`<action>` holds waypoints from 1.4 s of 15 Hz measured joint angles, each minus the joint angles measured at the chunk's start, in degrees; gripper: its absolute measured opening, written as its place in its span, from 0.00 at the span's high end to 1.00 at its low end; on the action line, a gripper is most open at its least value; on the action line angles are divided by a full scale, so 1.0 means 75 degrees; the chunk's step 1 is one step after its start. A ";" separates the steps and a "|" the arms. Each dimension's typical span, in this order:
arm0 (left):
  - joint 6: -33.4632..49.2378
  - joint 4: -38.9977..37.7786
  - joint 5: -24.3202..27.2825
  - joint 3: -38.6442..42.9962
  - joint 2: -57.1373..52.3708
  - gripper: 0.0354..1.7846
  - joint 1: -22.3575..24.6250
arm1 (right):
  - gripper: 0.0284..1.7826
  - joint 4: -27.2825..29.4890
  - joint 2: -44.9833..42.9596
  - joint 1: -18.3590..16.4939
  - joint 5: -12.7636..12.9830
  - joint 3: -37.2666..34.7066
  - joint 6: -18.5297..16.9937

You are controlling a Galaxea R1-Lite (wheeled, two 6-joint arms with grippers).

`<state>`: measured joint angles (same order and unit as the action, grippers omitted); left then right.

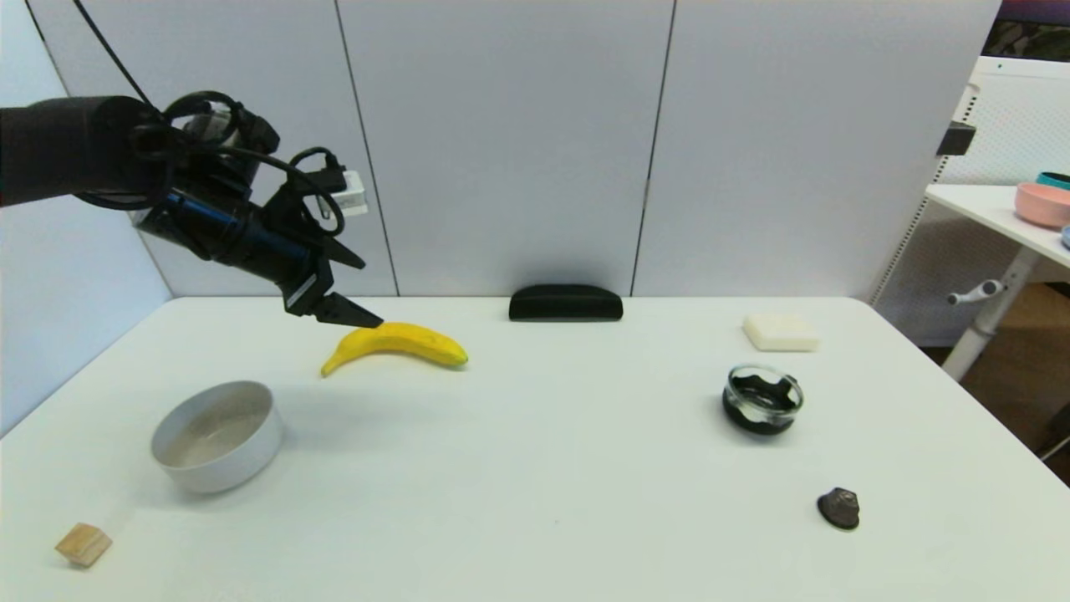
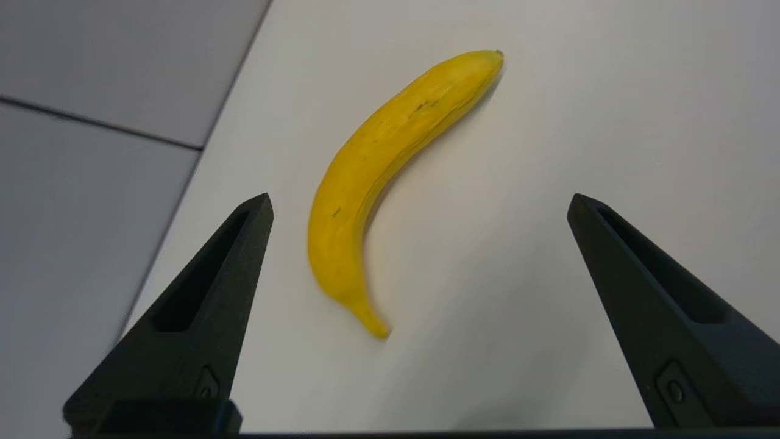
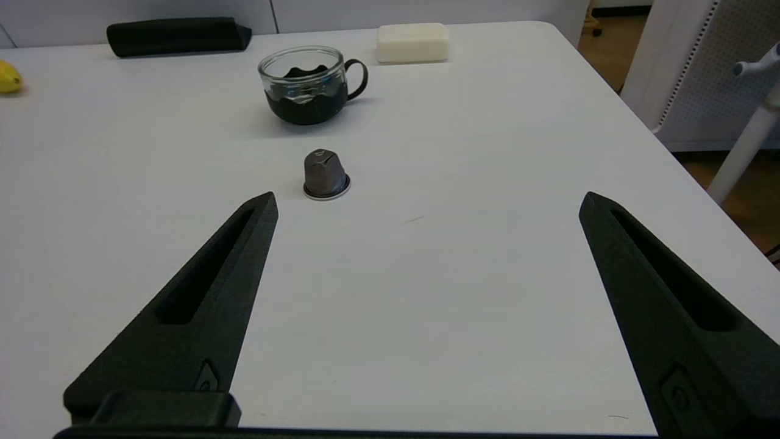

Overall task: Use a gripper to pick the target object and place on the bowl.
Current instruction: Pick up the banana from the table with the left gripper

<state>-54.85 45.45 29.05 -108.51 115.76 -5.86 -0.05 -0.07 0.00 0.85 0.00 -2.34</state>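
Observation:
The yellow banana (image 1: 397,344) lies on the white table, behind and to the right of the white bowl (image 1: 216,435). My left gripper (image 1: 364,293) hangs open and empty just above the banana's stem half. In the left wrist view the banana (image 2: 378,164) lies between the spread fingers, closer to one finger (image 2: 213,292). The bowl is empty. My right gripper (image 3: 426,201) is open and empty, low over the table's near right part; it does not show in the head view. The banana's tip (image 3: 8,78) shows at the edge of the right wrist view.
A small wooden cube (image 1: 83,544) sits at the front left. A black case (image 1: 566,303) lies at the back edge. A white block (image 1: 781,332), a glass cup with dark inside (image 1: 761,400) and a grey capsule (image 1: 839,507) stand on the right. A side table with a pink bowl (image 1: 1042,204) stands far right.

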 joint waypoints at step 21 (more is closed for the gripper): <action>0.0150 -0.1937 0.2282 -0.0535 0.2786 0.04 0.0574 | 0.04 0.0000 0.0000 0.0000 0.0003 0.0000 0.0000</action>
<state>-53.72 30.92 46.17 -112.52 136.66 -1.56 -0.05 -0.07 0.00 0.88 0.00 -2.34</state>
